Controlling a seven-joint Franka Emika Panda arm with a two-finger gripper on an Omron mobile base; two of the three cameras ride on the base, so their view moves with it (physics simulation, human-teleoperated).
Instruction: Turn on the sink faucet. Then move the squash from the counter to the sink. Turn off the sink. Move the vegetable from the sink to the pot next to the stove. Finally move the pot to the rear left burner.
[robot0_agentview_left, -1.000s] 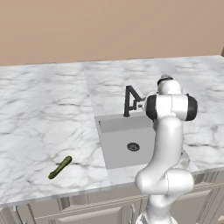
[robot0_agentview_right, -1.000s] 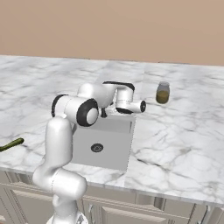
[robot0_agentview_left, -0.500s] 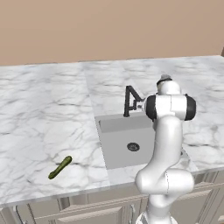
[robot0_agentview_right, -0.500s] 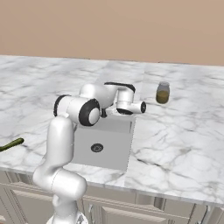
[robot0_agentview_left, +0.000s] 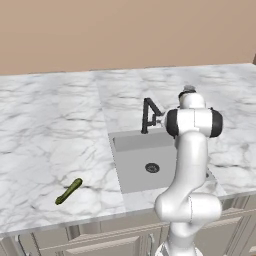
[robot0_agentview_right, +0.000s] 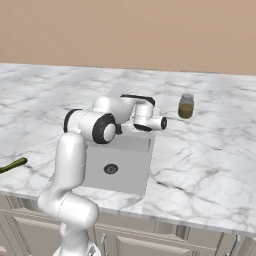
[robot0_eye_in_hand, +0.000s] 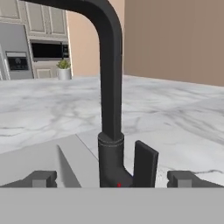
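The black sink faucet (robot0_agentview_left: 149, 114) stands at the back rim of the grey sink (robot0_agentview_left: 131, 172). In the hand view its upright post (robot0_eye_in_hand: 109, 78) rises close in front, with the flat lever (robot0_eye_in_hand: 145, 162) to its right. My gripper (robot0_eye_in_hand: 113, 179) is open, and its fingertips (robot0_eye_in_hand: 41, 178) stand wide on either side of the faucet base without touching it. The dark green squash (robot0_agentview_left: 68, 191) lies on the marble counter (robot0_agentview_left: 45, 130) left of the sink, near the front edge; the right base view has the squash (robot0_agentview_right: 12, 164) at its far left. The pot and stove are out of view.
A small glass jar (robot0_agentview_right: 186, 106) with olive-yellow contents stands on the counter behind and to the right of the sink (robot0_agentview_right: 140, 182). My white arm reaches over the basin's right side. A tan wall runs along the back of the counter.
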